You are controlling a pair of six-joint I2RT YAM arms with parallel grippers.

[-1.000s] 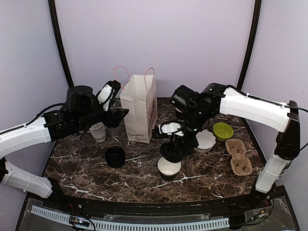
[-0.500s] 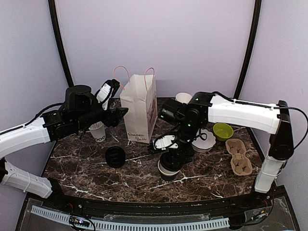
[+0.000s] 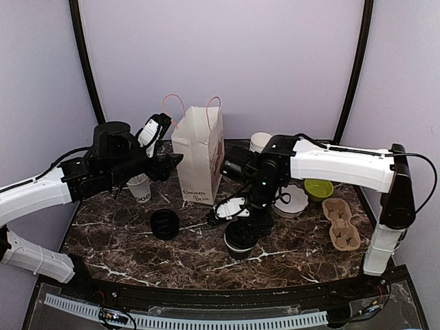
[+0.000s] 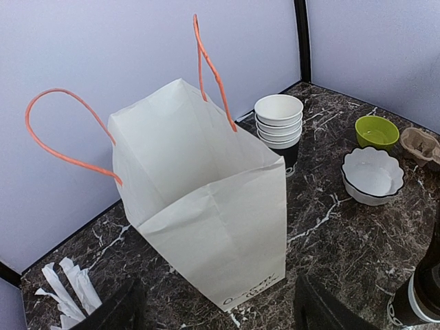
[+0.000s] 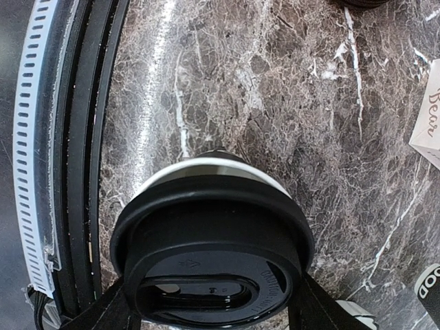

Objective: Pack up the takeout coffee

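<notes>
The takeout coffee cup [image 3: 240, 245] stands at the front middle of the table. In the right wrist view only its white rim [image 5: 206, 167] shows beneath a black plastic lid [image 5: 213, 234] that sits on top of it. My right gripper [image 3: 242, 228] [image 5: 213, 306] comes down from above and is shut on that lid, one finger on each side. The white paper bag [image 3: 199, 155] [image 4: 206, 199] with orange handles stands open behind it. My left gripper [image 3: 173, 163] [image 4: 220, 316] hovers open at the bag's left side, holding nothing.
A stack of lidless cups [image 3: 260, 142] [image 4: 278, 124] stands right of the bag. A white cup of sticks [image 3: 139, 187] and a pile of black lids [image 3: 165, 224] are on the left. A white scalloped bowl [image 3: 295, 201], green bowl [image 3: 318, 187] and cardboard carrier [image 3: 342, 223] lie right.
My right gripper has come down and slightly left with the lid, from above the open cup onto its rim. The left arm has not moved.
</notes>
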